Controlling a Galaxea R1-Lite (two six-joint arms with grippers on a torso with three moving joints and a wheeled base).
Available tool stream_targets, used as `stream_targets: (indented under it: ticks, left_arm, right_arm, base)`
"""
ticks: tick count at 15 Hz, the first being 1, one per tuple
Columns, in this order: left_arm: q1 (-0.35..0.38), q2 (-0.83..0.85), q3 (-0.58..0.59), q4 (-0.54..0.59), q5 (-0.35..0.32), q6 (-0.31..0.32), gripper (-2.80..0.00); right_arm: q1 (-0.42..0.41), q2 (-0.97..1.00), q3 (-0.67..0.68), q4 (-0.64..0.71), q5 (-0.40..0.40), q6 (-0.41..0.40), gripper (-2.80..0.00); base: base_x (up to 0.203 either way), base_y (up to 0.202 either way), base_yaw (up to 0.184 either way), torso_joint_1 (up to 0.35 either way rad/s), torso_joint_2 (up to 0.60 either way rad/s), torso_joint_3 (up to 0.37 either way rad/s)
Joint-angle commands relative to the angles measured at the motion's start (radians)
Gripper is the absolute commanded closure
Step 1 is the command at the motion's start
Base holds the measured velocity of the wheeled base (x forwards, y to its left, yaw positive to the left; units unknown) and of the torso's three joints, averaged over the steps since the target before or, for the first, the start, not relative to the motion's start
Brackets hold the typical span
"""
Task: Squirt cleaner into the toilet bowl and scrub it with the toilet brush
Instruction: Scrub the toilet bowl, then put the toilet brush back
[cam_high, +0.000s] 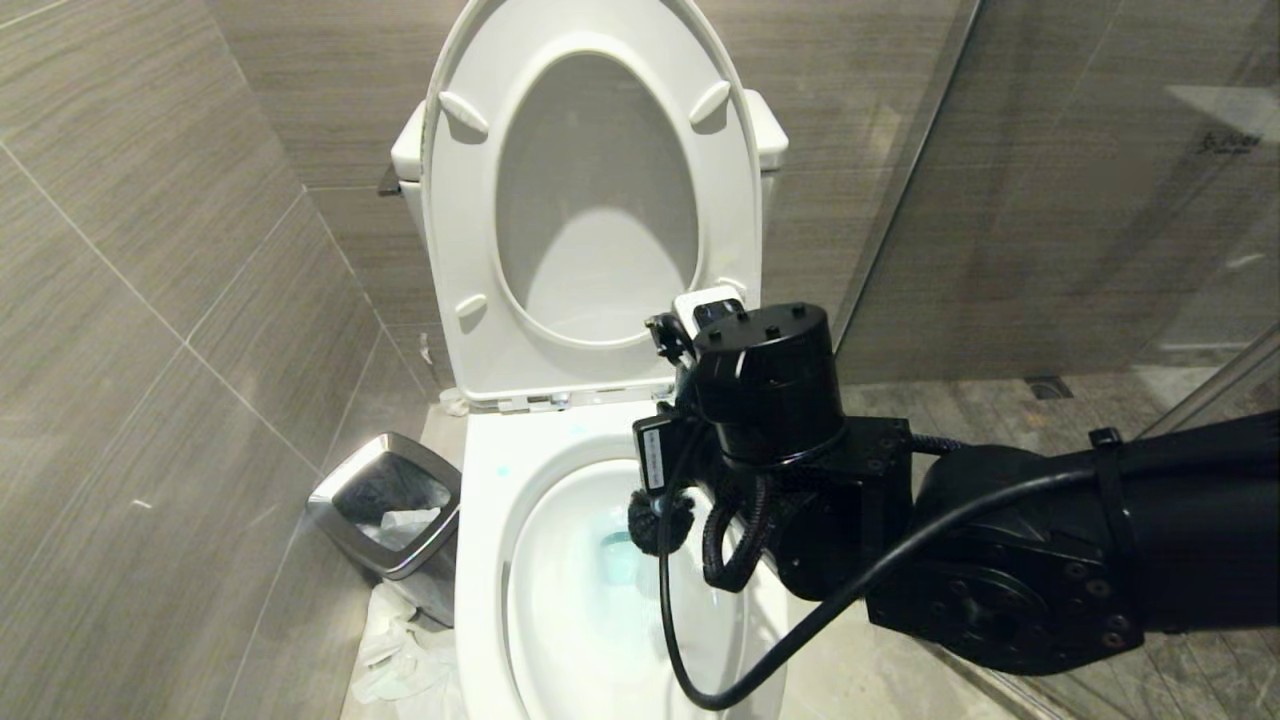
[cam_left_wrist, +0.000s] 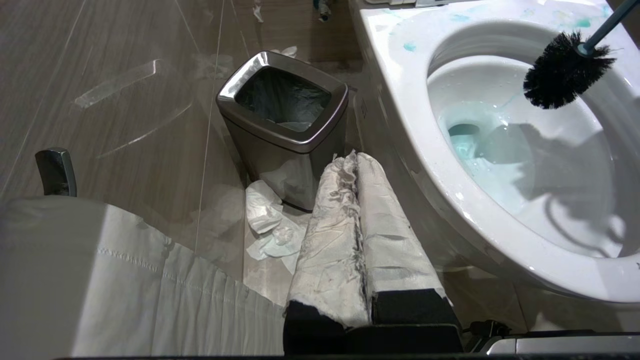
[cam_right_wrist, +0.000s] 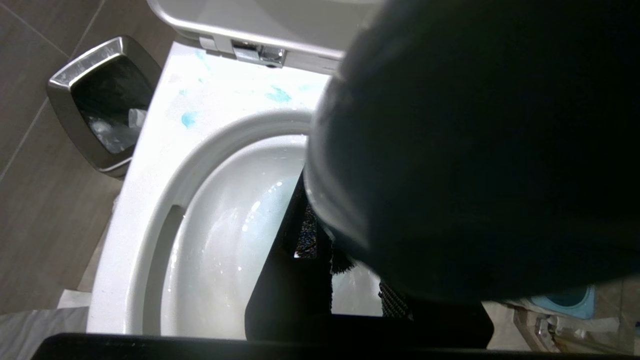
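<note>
Toilet brush (cam_left_wrist: 567, 70): black bristle head hangs over the far right side of the toilet bowl (cam_high: 480, 560), above the water; teal handle runs up out of the left wrist view.
Cleaner: bottle in no view; turquoise liquid pools at the bowl's bottom, and turquoise smears mark the far rim.
Progress: squirting judged done; scrubbing is the step in hand, bristles not seen touching ceramic.
Right gripper (cam_high: 690, 470): over the bowl's right side, jaws hidden behind its own body; they appear shut on the brush handle, though the grip itself is unseen.
Left gripper (cam_left_wrist: 357, 175): parked low, left of the bowl; wrapped jaws pressed together, empty.
Waste bin (cam_high: 335, 500): left of the toilet, crumpled paper beside it.
Hidden: most of the right wrist view, blocked by a dark blurred mass.
</note>
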Motion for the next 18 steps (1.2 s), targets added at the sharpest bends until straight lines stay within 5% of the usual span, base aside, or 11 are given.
stream_targets:
  ticks: [1,10,18]
  left_arm:
    - [0.001,0.002,0.0,0.0,0.0,0.0,0.0]
    - [0.001,0.002,0.0,0.0,0.001,0.0,0.0]
    - [0.001,0.002,0.0,0.0,0.001,0.0,0.0]
  right_arm:
    - [0.001,-0.023,-0.006,-0.001,-0.003,0.0,0.0]
    - [-0.02,-0.237,-0.011,0.023,0.011,-0.084,0.0]
    - [-0.213,-0.375,0.004,0.122,0.007,-0.147,0.0]
  base:
    - [0.0,0.0,0.0,0.0,0.0,0.0]
    - [0.0,0.0,0.0,0.0,0.0,0.0]
    - [0.0,0.0,0.0,0.0,0.0,0.0]
